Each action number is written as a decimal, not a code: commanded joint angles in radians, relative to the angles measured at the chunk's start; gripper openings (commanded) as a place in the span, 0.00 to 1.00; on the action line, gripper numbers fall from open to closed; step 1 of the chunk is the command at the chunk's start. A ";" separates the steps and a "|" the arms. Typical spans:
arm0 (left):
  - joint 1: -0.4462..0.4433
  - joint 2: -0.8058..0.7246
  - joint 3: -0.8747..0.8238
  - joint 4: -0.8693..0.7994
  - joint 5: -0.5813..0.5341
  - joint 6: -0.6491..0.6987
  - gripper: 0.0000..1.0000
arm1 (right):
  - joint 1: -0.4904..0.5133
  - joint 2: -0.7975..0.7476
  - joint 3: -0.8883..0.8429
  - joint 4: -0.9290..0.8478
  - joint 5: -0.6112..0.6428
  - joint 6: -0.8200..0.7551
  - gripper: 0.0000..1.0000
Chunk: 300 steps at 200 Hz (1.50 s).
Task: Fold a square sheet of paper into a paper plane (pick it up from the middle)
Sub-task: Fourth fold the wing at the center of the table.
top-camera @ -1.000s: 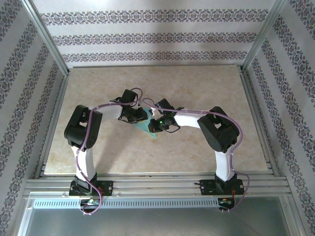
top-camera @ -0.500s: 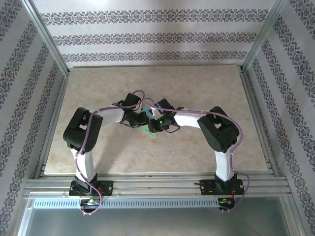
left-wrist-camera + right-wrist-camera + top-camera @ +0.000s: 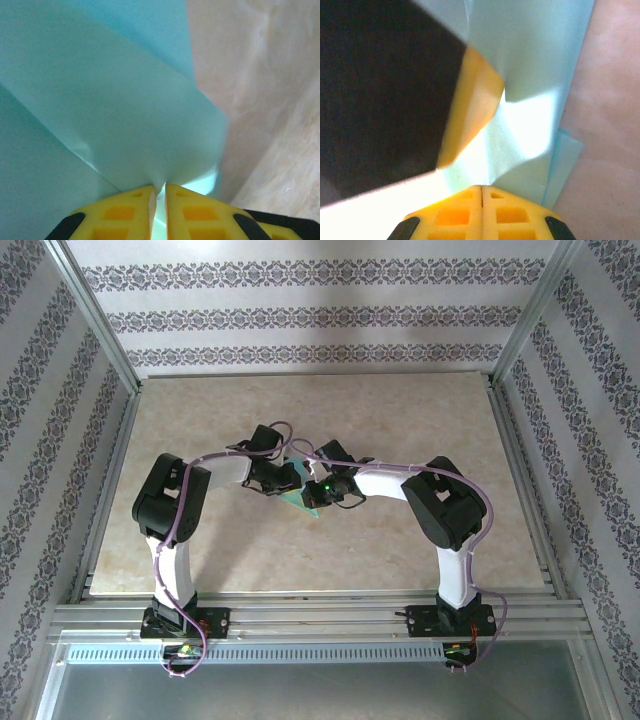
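**Table** (image 3: 420,440): marbled top; both arms reach to its middle.

**Left arm** (image 3: 175,505) and **right arm** (image 3: 440,502): in the top view they are bent inward, with the wrists close together.

**Turquoise paper** (image 3: 303,504): the top view shows a small corner between the wrists, near the table's centre. The left wrist view shows overlapping creased layers, with bare table to their right. The right wrist view shows a doubled edge at the right.

**Left gripper** (image 3: 160,191): yellow fingertips part open at the turquoise paper, not gripping it, with a thin gap between them. In the right wrist view one of its fingers (image 3: 470,105) lies against the sheet.

**Right gripper** (image 3: 481,191): fingertips pressed together, pinching the paper.
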 commanded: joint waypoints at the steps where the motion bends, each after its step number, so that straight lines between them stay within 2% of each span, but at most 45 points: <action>1: 0.066 0.050 0.044 -0.016 -0.091 0.052 0.17 | -0.004 0.039 -0.043 -0.149 0.059 -0.032 0.02; 106: 0.203 0.102 0.137 -0.053 -0.063 0.165 0.19 | -0.004 0.038 -0.052 -0.151 0.051 -0.028 0.02; 171: 0.272 0.111 0.232 -0.104 -0.079 0.183 0.21 | -0.003 0.033 -0.048 -0.149 0.039 -0.020 0.02; 195: 0.272 0.030 0.232 -0.108 -0.073 0.158 0.23 | -0.002 0.030 -0.032 -0.147 0.031 -0.015 0.02; 239: 0.241 -0.136 0.051 0.062 0.031 0.024 0.25 | -0.004 0.032 -0.034 -0.139 0.026 -0.006 0.02; 270: 0.168 -0.125 -0.024 0.166 0.103 -0.065 0.25 | -0.004 0.034 -0.039 -0.140 0.026 -0.005 0.02; 300: 0.107 -0.058 -0.027 0.195 0.100 -0.082 0.23 | -0.004 0.039 -0.038 -0.140 0.025 -0.005 0.02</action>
